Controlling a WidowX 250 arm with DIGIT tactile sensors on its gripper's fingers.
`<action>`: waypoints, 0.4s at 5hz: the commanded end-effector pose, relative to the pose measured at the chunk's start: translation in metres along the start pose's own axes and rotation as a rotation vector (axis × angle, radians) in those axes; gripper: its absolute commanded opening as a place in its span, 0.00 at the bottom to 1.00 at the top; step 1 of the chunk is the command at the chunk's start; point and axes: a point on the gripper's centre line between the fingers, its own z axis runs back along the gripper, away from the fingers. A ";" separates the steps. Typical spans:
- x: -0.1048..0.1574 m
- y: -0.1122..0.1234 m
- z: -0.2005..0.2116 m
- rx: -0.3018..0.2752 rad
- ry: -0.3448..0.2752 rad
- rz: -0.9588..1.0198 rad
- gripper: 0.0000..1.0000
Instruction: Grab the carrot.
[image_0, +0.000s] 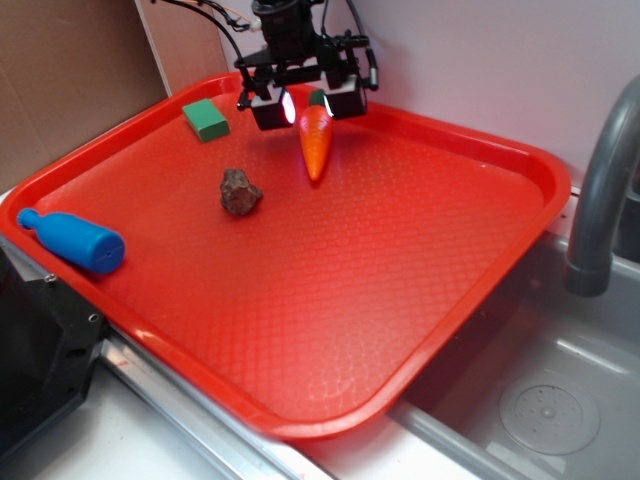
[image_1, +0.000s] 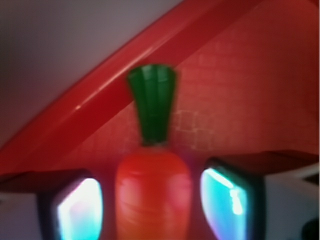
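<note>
The carrot (image_0: 316, 143) lies on the red tray (image_0: 420, 300) near its far rim, orange tip pointing toward the tray's middle and green stem (image_1: 152, 105) toward the rim. My gripper (image_0: 308, 104) is low over the carrot's thick end, with one finger on each side. In the wrist view the orange body (image_1: 154, 192) sits between the two glowing pads (image_1: 80, 210), and a narrow dark gap shows on each side. The jaws stand open around the carrot without touching it.
A green block (image_0: 205, 119) sits at the tray's far left corner. A brown lumpy object (image_0: 240, 191) lies left of the carrot's tip. A blue bottle (image_0: 75, 241) rests on the tray's left edge. A grey faucet (image_0: 600, 200) and the sink (image_0: 545, 410) are on the right.
</note>
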 end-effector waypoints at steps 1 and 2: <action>-0.001 -0.012 0.019 -0.012 -0.018 -0.027 1.00; -0.008 -0.012 0.014 0.015 0.040 0.018 0.00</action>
